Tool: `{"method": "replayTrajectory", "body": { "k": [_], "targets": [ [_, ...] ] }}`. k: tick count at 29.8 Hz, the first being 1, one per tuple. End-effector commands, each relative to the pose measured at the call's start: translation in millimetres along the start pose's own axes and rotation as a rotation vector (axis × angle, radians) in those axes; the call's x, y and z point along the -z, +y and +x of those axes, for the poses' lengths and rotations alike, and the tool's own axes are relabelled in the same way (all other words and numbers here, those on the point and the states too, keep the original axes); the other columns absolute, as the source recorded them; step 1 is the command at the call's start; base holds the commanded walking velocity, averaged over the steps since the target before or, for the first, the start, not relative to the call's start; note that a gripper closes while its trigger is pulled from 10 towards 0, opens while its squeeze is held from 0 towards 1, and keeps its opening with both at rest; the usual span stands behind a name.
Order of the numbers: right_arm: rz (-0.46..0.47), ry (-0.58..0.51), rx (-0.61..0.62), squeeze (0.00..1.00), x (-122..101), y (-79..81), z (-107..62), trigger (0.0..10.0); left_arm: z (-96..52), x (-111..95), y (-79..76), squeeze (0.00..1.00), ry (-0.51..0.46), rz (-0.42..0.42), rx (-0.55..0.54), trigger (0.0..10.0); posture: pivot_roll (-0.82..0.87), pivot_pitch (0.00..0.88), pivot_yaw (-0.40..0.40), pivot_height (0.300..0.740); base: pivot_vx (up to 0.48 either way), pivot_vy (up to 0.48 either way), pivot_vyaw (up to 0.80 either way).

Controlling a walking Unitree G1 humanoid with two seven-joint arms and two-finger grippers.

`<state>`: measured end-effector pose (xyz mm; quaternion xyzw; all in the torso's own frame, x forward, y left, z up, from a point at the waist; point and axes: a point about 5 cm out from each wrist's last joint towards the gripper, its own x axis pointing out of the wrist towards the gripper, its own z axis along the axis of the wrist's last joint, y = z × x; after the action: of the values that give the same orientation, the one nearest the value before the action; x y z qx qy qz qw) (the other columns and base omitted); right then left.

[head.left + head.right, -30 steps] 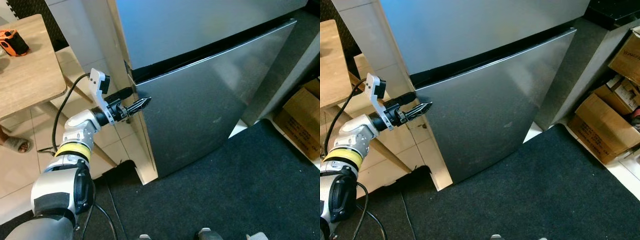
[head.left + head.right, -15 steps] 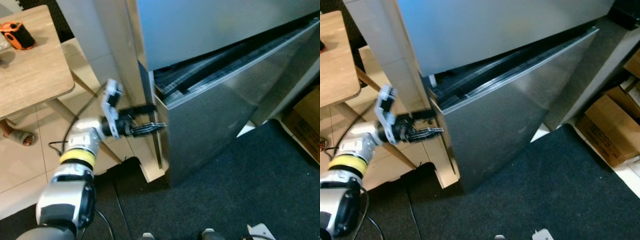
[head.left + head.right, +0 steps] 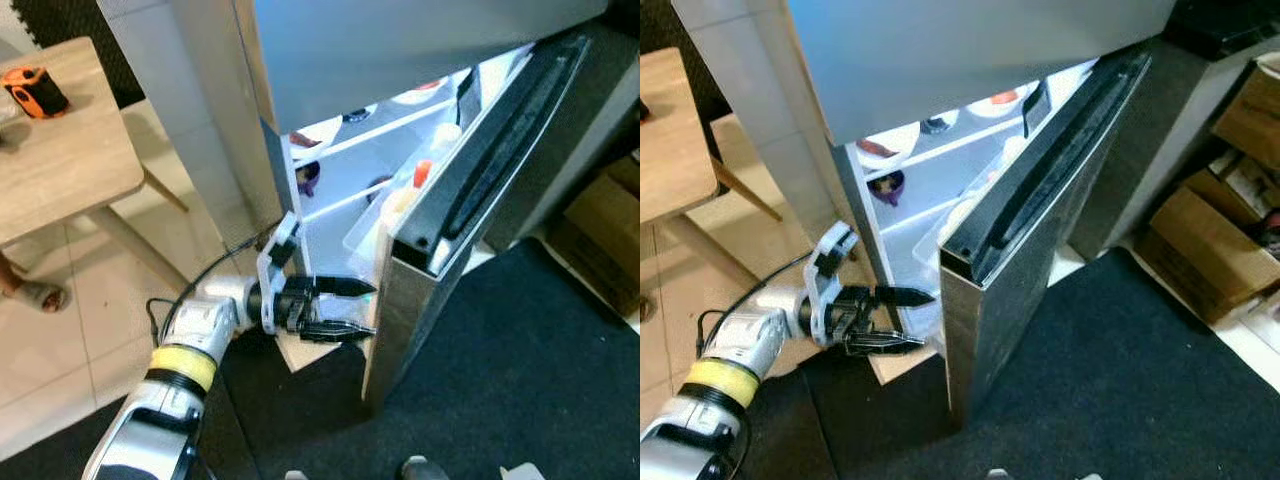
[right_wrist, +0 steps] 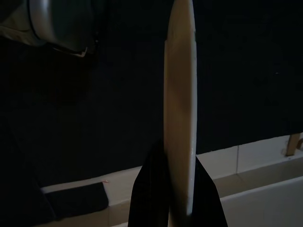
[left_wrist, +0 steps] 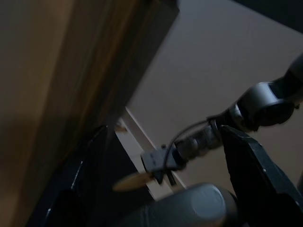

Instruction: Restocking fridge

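Left eye view shows the fridge (image 3: 420, 40) with its lower door (image 3: 470, 200) swung wide open. Bright white light comes from inside. On the shelves sit a few bowls and plates (image 3: 885, 145), and one dark purple bowl (image 3: 887, 185) sits lower down. A bottle with an orange cap (image 3: 420, 175) stands in the door rack.

The left gripper (image 3: 350, 308) reaches low, just beside the open edge of the door, near the bottom of the fridge. Its jaws are spread apart and hold nothing. A black cable runs along the silver arm, which has a yellow band (image 3: 178, 368).

To the left stands a wooden desk (image 3: 60, 160) with an orange and black thing (image 3: 28, 88) on it. Cardboard boxes (image 3: 1200, 240) sit on the floor to the right of the fridge. A dark carpet (image 3: 520, 380) lies in front.

Right wrist view is very dark. The right gripper's (image 4: 173, 184) jaws are pinched on a flat pale plate-like thing that stands straight up between them.
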<state>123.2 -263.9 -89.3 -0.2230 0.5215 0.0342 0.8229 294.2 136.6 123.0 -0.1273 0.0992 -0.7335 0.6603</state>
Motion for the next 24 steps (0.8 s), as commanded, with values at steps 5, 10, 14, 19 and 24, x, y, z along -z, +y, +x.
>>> {"method": "replayTrajectory", "body": {
  "k": [5,10,14,19,24],
  "targets": [
    [0.010,0.013,-0.017,0.00,1,8.2,0.4,10.0,-52.7,80,-13.1,0.00,0.095,-0.250,-0.275,10.0,-0.14,0.187,0.064,0.740,0.000,0.000,0.00],
    [0.007,0.011,-0.023,0.00,0,10.7,0.8,10.0,-73.9,123,-29.5,0.00,0.063,-0.435,-0.489,10.0,-0.13,0.185,0.059,0.740,0.000,0.000,0.00],
    [-0.001,0.019,-0.030,0.00,1,13.6,0.7,10.0,-101.5,171,-48.4,0.00,0.064,-0.593,-0.963,10.0,-0.12,0.171,0.055,0.740,0.000,0.000,0.00],
    [-0.001,0.033,-0.031,0.00,3,16.0,0.5,10.0,-119.6,209,-73.1,0.00,0.141,-0.725,-1.328,10.0,-0.11,0.148,0.050,0.740,0.000,0.000,0.00],
    [-0.003,0.048,-0.043,0.00,5,22.0,0.5,10.0,-119.4,236,-95.1,0.00,0.218,-0.821,-1.509,10.0,-0.10,0.135,0.040,0.740,0.000,0.000,0.00]
  ]
}}
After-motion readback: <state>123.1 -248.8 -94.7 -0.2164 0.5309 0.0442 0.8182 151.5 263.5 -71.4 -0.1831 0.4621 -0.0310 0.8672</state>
